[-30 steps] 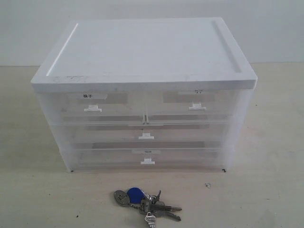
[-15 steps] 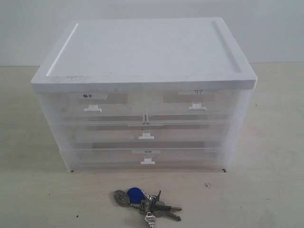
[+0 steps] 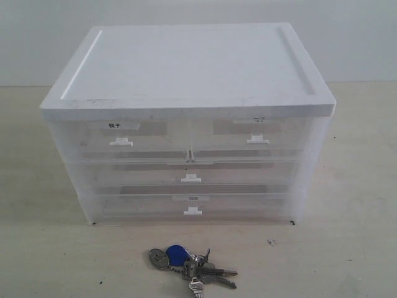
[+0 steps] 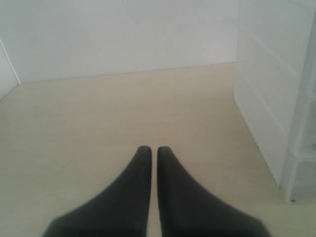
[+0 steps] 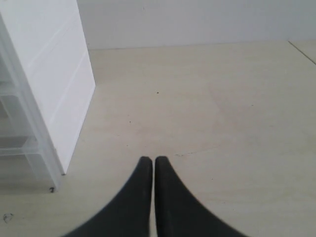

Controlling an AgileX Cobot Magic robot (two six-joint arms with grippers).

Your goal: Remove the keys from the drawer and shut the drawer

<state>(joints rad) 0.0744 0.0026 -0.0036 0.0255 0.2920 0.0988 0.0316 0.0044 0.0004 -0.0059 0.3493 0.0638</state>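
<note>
The keys point(image 3: 192, 268), silver with a round blue fob and a round silvery tag, lie on the table in front of the cabinet in the exterior view. The drawer point(image 3: 251, 139), the clear upper-right half-width one with the faint label, sits flush with its twin. Neither gripper shows in the exterior view. My left gripper point(image 4: 154, 149) is shut and empty over bare table beside the cabinet's side wall point(image 4: 269, 94). My right gripper point(image 5: 152, 160) is likewise shut on nothing, near the cabinet's other side point(image 5: 54, 74).
The white-topped translucent cabinet point(image 3: 186, 62) holds a bold-labelled upper-left drawer point(image 3: 121, 139) and two full-width drawers point(image 3: 191, 177) below, all flush. A white wall rises behind. Beige tabletop point(image 3: 347, 248) lies on both sides and in front.
</note>
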